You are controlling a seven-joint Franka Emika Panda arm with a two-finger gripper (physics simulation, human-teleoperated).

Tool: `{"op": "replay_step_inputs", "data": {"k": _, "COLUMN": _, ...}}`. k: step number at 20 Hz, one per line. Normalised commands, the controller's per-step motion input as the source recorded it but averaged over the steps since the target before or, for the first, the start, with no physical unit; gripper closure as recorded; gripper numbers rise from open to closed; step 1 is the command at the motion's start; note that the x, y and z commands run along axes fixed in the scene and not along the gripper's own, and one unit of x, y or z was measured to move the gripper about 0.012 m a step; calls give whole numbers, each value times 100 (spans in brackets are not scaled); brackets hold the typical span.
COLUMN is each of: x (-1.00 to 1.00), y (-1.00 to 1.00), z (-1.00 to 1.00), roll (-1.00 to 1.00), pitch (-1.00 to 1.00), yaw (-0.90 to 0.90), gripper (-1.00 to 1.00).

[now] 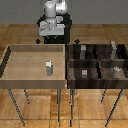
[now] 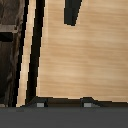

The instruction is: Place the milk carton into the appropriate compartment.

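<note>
Wood floor [image 1: 20, 112] is filling the background around the rig. Two trays on thin metal legs are sitting side by side, their inner walls touching or nearly so. The light wooden tray [image 1: 10, 60] is taking the exterior view's left; it is open, walled on all sides, and the wrist view is showing its pale plank floor with a dark wall strip running along one side. The dark wooden divider tray [image 1: 95, 62] is taking the exterior view's right, split into several compartments; a few small grey objects [image 1: 114, 49] are sitting in them, too small to identify. The robot arm [image 1: 52, 20] is standing at the far side, behind the light tray's far wall, white upper links over a dark base, not reaching over either tray. The gripper [image 2: 63, 104] is showing in the wrist view only as two finger tips at the frame edge, jaws spread well apart with nothing between them, hanging above bare tray floor. The milk carton [image 1: 49, 68] is standing upright on the light tray's floor, toward the near side, well over toward the dividing wall, clear of every wall and well apart from the jaws. In the wrist view, a dark slanted shape at the far edge is possibly the carton; cannot tell.
</note>
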Motion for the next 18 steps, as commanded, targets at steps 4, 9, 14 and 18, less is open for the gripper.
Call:
{"op": "replay_step_inputs", "data": {"k": 4, "x": 0, "y": 0, "z": 0, "roll": 0, "pitch": 0, "yaw": 0, "gripper": -100}}
{"op": "replay_step_inputs", "data": {"k": 9, "x": 40, "y": 0, "z": 0, "roll": 0, "pitch": 0, "yaw": 0, "gripper": -100}}
{"op": "replay_step_inputs", "data": {"k": 14, "x": 100, "y": 0, "z": 0, "roll": 0, "pitch": 0, "yaw": 0, "gripper": -100}}
{"op": "replay_step_inputs", "data": {"k": 18, "x": 100, "y": 0, "z": 0, "roll": 0, "pitch": 0, "yaw": 0, "gripper": -100}}
